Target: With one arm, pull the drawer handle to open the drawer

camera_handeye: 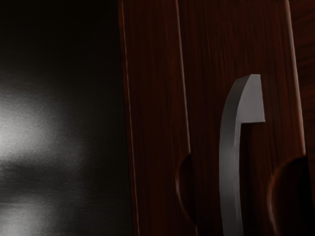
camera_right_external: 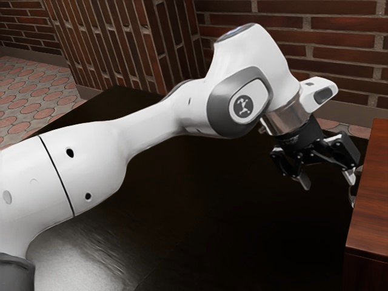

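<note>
The curved grey metal drawer handle [camera_handeye: 231,162] stands off the dark red-brown wooden drawer front [camera_handeye: 211,49], right ahead of my hand and close to it. Two dark rounded shapes lie on the wood, one on each side of the handle; I judge them to be recesses cut in the wood.

In the exterior view my black two-finger gripper [camera_right_external: 327,180] hangs just beside the front face of the reddish-brown wooden cabinet [camera_right_external: 370,200] at that view's right edge. Its fingers are spread apart and nothing is clamped between them.

The drawer front looks level with the wood beside it, so I judge the drawer not yet pulled out. The approach looks nearly done. What is left is to bring the fingers around the handle, close on it and pull.

Below lies the dark glossy tabletop [camera_right_external: 182,242], with a brick wall [camera_right_external: 339,36] behind.
</note>
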`<action>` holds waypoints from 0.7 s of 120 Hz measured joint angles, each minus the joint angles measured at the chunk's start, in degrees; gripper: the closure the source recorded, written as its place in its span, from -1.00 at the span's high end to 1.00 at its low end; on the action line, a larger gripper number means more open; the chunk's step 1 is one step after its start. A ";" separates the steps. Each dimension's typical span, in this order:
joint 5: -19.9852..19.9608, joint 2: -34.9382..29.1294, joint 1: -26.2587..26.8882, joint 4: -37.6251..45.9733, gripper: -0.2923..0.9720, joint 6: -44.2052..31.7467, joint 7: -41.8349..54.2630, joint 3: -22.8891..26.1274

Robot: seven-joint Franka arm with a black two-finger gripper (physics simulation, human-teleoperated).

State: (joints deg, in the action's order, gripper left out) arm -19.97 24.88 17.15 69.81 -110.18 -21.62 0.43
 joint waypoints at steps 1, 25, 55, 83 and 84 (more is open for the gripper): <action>0.00 0.02 0.00 0.00 0.48 -0.03 0.01 0.00; -0.05 0.17 -0.01 0.00 0.43 -0.46 0.23 0.00; 0.13 0.20 -0.05 0.08 0.17 -0.65 0.42 -0.13; -0.66 0.13 -0.01 0.01 0.12 -0.85 0.52 0.36; -0.67 0.13 -0.01 0.01 0.12 -0.87 0.52 0.38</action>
State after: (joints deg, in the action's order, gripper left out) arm -20.64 25.01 17.14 69.82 -111.05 -21.09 0.81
